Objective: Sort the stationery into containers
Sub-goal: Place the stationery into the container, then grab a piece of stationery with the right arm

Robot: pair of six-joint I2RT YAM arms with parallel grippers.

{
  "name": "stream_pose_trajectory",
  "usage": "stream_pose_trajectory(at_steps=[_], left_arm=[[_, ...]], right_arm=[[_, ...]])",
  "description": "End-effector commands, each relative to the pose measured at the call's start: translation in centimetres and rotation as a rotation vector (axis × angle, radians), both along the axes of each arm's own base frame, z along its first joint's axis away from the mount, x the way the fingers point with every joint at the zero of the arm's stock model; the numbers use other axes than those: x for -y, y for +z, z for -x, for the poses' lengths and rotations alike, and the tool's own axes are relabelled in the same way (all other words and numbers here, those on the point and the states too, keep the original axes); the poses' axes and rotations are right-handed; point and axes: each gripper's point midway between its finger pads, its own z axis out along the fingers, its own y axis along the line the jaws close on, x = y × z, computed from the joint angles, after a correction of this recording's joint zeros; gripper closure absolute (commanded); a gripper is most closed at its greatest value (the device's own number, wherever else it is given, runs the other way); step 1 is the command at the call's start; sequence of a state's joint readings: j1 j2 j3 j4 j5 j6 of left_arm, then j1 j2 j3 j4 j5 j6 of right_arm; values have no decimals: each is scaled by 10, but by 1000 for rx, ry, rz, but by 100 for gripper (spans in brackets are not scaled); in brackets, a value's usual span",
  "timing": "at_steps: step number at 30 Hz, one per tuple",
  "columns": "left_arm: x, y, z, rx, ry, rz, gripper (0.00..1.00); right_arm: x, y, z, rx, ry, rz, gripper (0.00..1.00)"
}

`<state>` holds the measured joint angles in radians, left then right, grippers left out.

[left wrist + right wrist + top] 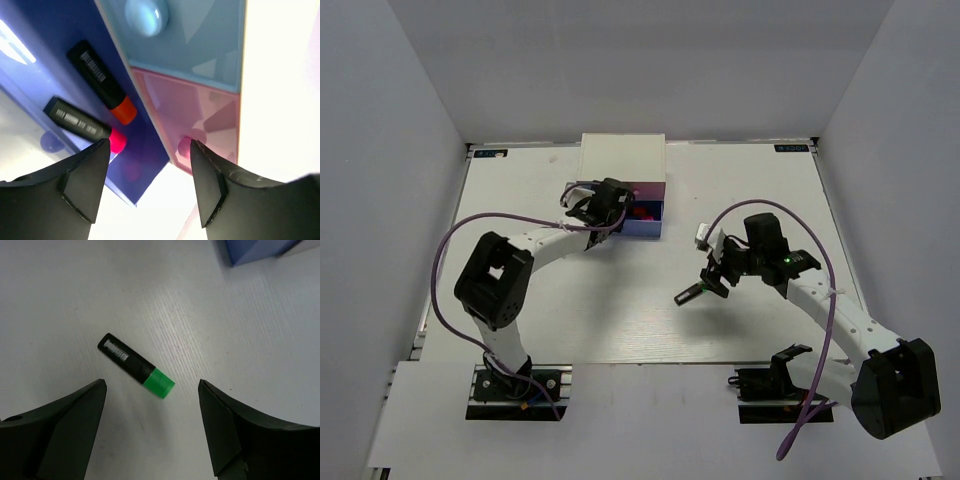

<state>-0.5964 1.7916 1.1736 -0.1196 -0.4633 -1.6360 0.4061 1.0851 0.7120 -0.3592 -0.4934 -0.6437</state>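
Black fingers (80, 185) of the left claw (148, 145) are filling the bottom of the left wrist view, spread wide and holding nothing. Between and above them, the wide dark blue plastic drawer (145, 165) is standing pulled out of the small white box-shaped chest (280, 90). Two short black highlighters are lying inside it: the orange-capped highlighter (102, 82) at the upper left of the frame and the pink-capped highlighter (82, 125) just below it, side by side, caps pointing toward the lower right. To the right of the open drawer, the light blue drawer front (205, 45) with its round knob (146, 15) is sitting shut at the top. The pink drawer front (200, 110) is sitting shut below it, its pink knob (186, 146) showing beside the right finger.

From the top view, the left claw is hovering at the open drawer near the upper middle of the frame. Something red is showing inside, too small to identify.

The right claw (152, 385) is hanging wide open over the white bench (75, 290), empty. The green-capped black highlighter (136, 366) is lying flat on the bench just above the gap between the fingers, cap toward the lower right, well apart from the chest.
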Motion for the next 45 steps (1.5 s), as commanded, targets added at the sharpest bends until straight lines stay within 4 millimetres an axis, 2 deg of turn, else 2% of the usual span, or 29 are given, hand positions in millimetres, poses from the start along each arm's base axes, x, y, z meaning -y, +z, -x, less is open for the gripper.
stream_pose_trajectory(at_steps=[1, 2, 4, 5, 6, 9, 10, 12, 13, 14, 15, 16, 17, 18, 19, 20, 21, 22, 23, 24, 25, 26, 28, 31, 33, 39, 45], left_arm=[[1, 27, 8, 51, -18, 51, 25], [2, 36, 11, 68, -35, 66, 25], [5, 46, 15, 93, -64, 92, 25], [4, 42, 21, 87, -72, 96, 25], [8, 54, 27, 111, -95, 122, 26], [6, 57, 42, 119, -135, 133, 36], [4, 61, 53, 125, -173, 127, 39], [0, 66, 64, 137, -202, 125, 48], [-5, 53, 77, 114, -230, 91, 51], [-12, 66, 86, 143, -239, 91, 55], [-16, 64, 95, 137, -254, 83, 65], [-25, 48, 108, 106, -259, 58, 71], [-31, 41, 119, 86, -280, 33, 77], [-38, 52, 129, 120, -286, 39, 82], [-47, 36, 142, 94, -292, 18, 82], [-52, 32, 150, 98, -301, 3, 80], [-61, 17, 162, 71, -307, -19, 72], [-66, 27, 170, 107, -306, -1, 65], [-70, 24, 175, 110, -314, -13, 57], [-74, 10, 187, 78, -340, -27, 42], [-76, 8, 193, 76, -348, -22, 37], [-78, 14, 199, 102, -354, -5, 34], [-81, 0, 213, 79, -386, -6, 31], [-86, -4, 225, 92, -398, 8, 30], [-90, 5, 227, 123, -389, 16, 29], [-105, 2, 234, 111, -351, -16, 27], [-103, 2, 235, 110, -359, -12, 27]], right_arm=[[-10, 7, 26, 25, 207, -33, 20], [-13, 6, 35, 9, 252, -48, 18], [-13, 1, 41, 54, 335, -23, 18], [-13, 0, 45, 57, 357, -29, 18], [-13, -2, 47, 68, 383, -22, 18], [-15, -7, 47, 82, 441, -11, 24], [-15, -11, 47, 91, 477, 1, 32], [-17, -13, 46, 91, 510, 8, 38], [-15, -20, 50, 60, 528, 19, 48], [-15, -25, 47, 80, 560, 34, 53], [-15, -29, 46, 76, 567, 45, 56], [-15, -28, 43, 95, 587, 55, 56], [-17, -36, 42, 78, 603, 67, 54], [-15, -38, 38, 85, 603, 92, 51], [-16, -39, 33, 94, 600, 101, 47], [-17, -45, 31, 84, 607, 120, 40], [-17, -46, 29, 92, 607, 129, 39], [-18, -48, 24, 102, 608, 146, 37], [-19, -50, 21, 97, 610, 161, 34], [-21, -52, 19, 98, 612, 168, 33], [-21, -54, 15, 102, 608, 187, 33], [-22, -50, 10, 116, 603, 191, 31], [-24, -58, 7, 103, 607, 221, 31], [-26, -64, 4, 99, 622, 253, 31], [-25, -72, 6, 83, 635, 281, 31], [-21, -88, 8, 68, 666, 336, 35], [-21, -98, 6, 48, 665, 362, 38]])
